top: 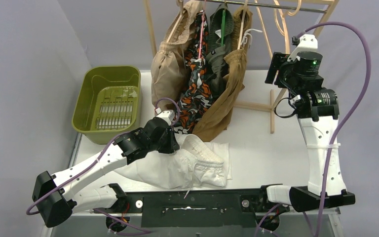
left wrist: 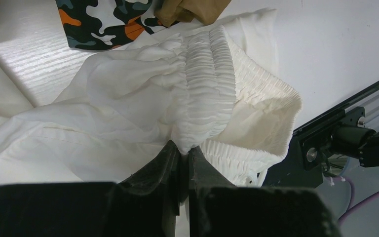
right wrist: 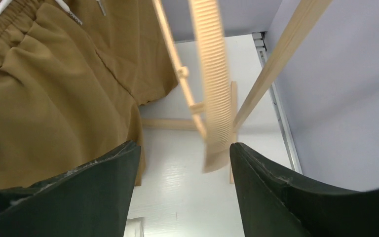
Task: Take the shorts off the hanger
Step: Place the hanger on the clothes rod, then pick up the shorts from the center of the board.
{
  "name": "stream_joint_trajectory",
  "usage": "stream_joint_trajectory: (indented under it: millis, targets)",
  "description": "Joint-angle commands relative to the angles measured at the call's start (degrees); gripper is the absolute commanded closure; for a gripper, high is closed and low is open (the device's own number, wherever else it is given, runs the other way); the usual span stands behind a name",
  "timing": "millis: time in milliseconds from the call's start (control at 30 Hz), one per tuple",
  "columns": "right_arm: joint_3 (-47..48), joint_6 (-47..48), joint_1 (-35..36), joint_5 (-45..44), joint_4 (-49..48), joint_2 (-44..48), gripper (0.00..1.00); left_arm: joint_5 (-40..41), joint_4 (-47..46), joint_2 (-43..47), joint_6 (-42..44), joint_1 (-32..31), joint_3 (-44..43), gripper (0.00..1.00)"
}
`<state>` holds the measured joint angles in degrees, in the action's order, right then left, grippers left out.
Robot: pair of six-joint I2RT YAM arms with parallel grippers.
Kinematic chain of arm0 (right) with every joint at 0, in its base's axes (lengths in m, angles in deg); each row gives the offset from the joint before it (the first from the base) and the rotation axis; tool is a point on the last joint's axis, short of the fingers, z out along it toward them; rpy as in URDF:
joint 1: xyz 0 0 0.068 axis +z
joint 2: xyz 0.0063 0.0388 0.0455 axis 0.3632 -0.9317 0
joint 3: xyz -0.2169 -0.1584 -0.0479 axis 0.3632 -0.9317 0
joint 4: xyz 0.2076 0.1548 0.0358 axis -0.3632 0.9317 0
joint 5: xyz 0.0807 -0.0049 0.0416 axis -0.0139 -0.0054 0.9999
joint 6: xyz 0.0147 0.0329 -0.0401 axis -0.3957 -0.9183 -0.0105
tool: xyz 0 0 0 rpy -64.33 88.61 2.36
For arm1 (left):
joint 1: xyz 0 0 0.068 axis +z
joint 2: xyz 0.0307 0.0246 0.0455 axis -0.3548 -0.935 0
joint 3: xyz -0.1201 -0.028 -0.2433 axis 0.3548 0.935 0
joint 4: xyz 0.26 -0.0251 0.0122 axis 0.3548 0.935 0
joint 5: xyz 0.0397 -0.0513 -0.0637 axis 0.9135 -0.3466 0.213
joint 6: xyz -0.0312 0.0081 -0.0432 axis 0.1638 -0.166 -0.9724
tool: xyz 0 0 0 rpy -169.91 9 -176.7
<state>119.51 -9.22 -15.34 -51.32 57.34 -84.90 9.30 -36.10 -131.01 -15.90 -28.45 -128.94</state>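
Note:
The white shorts [top: 192, 165] lie crumpled on the table near its front edge. My left gripper [top: 176, 143] is shut on a fold of their cloth just below the gathered waistband [left wrist: 209, 84], with the cloth pinched between its fingertips [left wrist: 184, 148]. Beige shorts [top: 169, 69], camouflage shorts [top: 197, 94], dark olive shorts [top: 220, 52] and brown shorts [top: 227, 101] hang from hangers on the wooden rack. My right gripper [top: 276, 68] is up beside the rack, open and holding nothing [right wrist: 185, 148]. A bare ribbed wooden hanger [right wrist: 213, 89] hangs, blurred, just beyond its fingers, next to the brown shorts [right wrist: 54, 94].
A green plastic basket [top: 109, 101] stands at the back left of the table. The rack's wooden uprights [right wrist: 276, 59] and foot bars [top: 256, 105] stand on the table behind and to the right of the hanging clothes. A white drawstring [top: 249, 37] hangs from the brown shorts.

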Motion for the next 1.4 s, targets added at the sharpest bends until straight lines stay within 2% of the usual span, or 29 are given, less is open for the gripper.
stream_joint_trajectory:
  millis: [0, 167, 400, 500, 600, 733, 767, 867, 900, 967, 1033, 1100, 1200, 1300, 1367]
  targets:
    - [-1.4, 0.2, -0.5, -0.5, -2.6, 6.1, 0.28, -1.3, -3.1, -0.1, 0.7, 0.6, -2.0, 1.0]
    - [-6.2, -0.5, -0.6, -1.4, -2.7, 12.3, 0.18, -1.7, -3.2, 0.4, -0.1, 0.7, -1.7, 1.0]
    - [-19.8, -6.7, -0.6, -0.2, -2.2, 28.0, 0.16, -2.0, -4.1, 1.7, -1.0, 0.8, -0.2, 1.0]
    - [-31.0, -11.5, -0.6, 9.9, -7.9, 39.2, 0.16, -2.7, -4.7, 1.7, -1.3, 0.8, 0.1, 1.0]
    - [-46.6, -17.3, -0.6, 25.8, -17.4, 50.5, 0.17, -3.6, -5.5, 1.9, -1.1, 0.8, 0.9, 1.0]
    - [-65.0, -29.1, -0.8, 39.7, -24.2, 59.7, 0.18, -5.8, -7.3, 4.1, -1.3, 0.8, 3.1, 1.0]
    - [-68.1, -31.7, -0.8, 40.9, -24.2, 60.8, 0.18, -5.5, -7.2, 4.7, -1.7, 0.9, 3.3, 0.94]
    - [-74.1, -35.5, -0.8, 39.9, -21.4, 62.0, 0.18, -4.2, -6.9, 5.9, -3.6, 0.9, 4.8, 0.55]
    - [-75.3, -36.0, -0.8, 39.9, -20.7, 61.4, 0.18, -4.0, -6.9, 6.1, -4.4, 1.0, 5.1, 0.45]
    - [-78.3, -38.2, -0.6, 41.8, -21.1, 58.8, 0.17, -3.9, -7.3, 5.9, -6.5, 1.2, 5.1, 0.3]
    - [-81.0, -40.1, -0.5, 45.2, -23.4, 55.0, 0.2, -4.1, -8.2, 5.5, -8.4, 1.3, 4.9, 0.22]
    - [-82.9, -41.0, 0.5, 46.0, -24.8, 51.5, 0.23, -5.6, -8.9, 4.6, -9.1, 1.3, 4.3, 0.2]
    - [-85.2, -43.4, 5.0, 43.9, -30.0, 48.9, 0.31, -7.3, -5.4, 2.3, -9.1, 0.5, 1.0, 0.19]
    - [-88.8, -48.5, 13.9, 40.2, -40.4, 45.5, 0.36, -6.8, -3.1, -0.1, -9.6, -2.1, -1.3, 0.19]
    - [-90.1, -50.3, 21.1, 33.9, -45.2, 40.9, 0.38, -4.6, -2.6, -2.2, -10.6, -4.4, -2.0, 0.19]
